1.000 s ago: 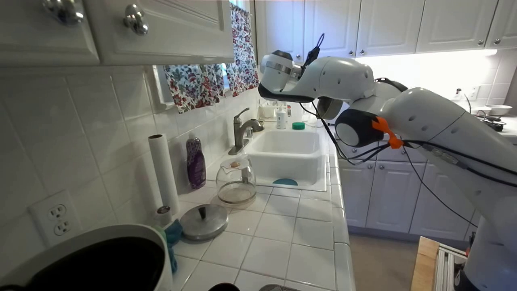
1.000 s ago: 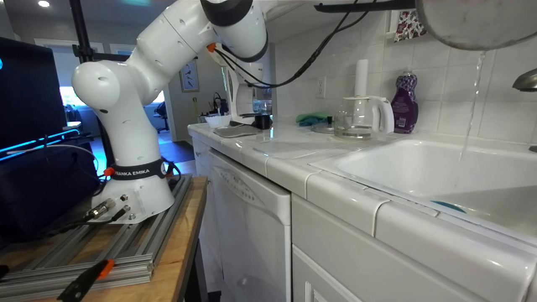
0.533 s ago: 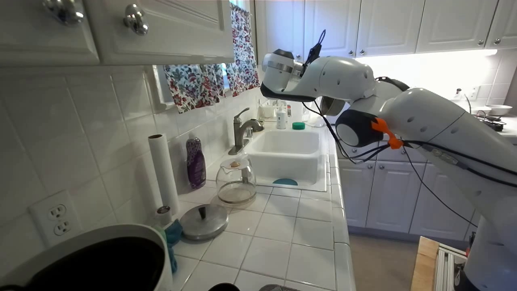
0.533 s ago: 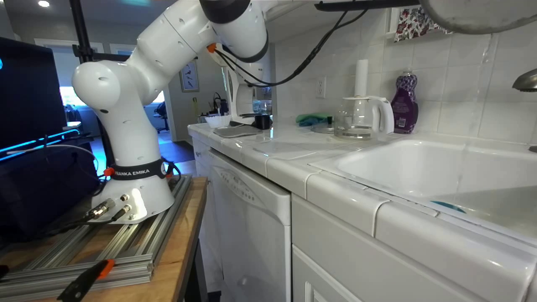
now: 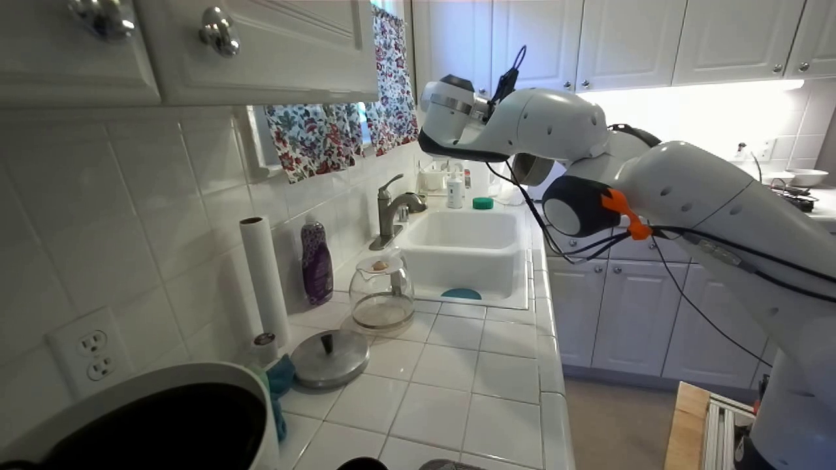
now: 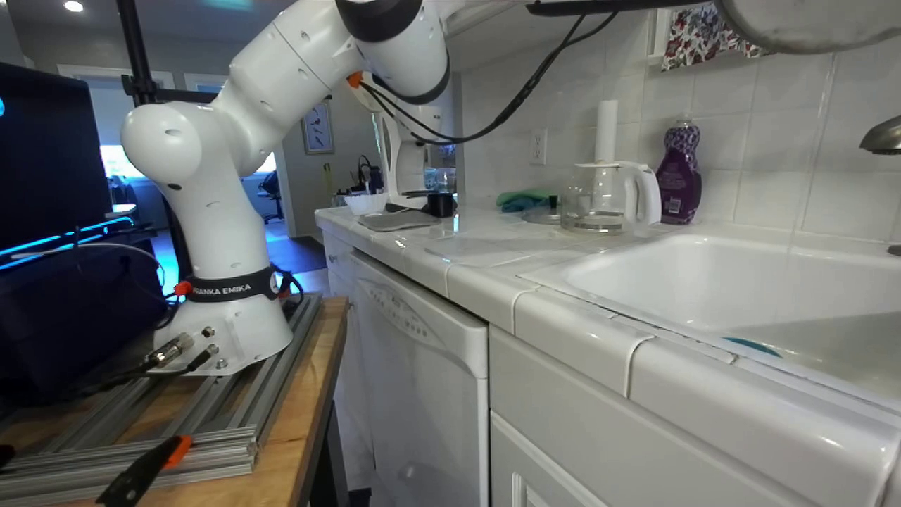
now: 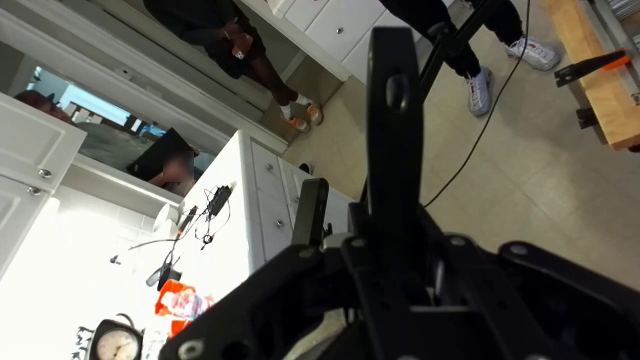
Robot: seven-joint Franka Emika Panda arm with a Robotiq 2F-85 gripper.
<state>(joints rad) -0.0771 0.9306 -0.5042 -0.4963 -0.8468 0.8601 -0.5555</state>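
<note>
Over the sink (image 6: 654, 282), cut off by the top edge of an exterior view: pan (image 6: 816, 21), grey underside showing, contents not to be made out. Hand (image 7: 392, 235) clenched on its black handle (image 7: 396, 95); only the wrist view shows the grip, dark on dark. Arm (image 5: 555, 124) screens the hand in an exterior view, where faucet (image 5: 386, 219) and lid (image 5: 339, 365) show whole. Blue thing (image 6: 752, 346) in sink, lower part hidden in both exterior views.

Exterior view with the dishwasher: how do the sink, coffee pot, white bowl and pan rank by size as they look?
1. Sink
2. Coffee pot
3. White bowl
Pan: larger than the bowl, but cut off at the top, so otherwise unsure.
</note>
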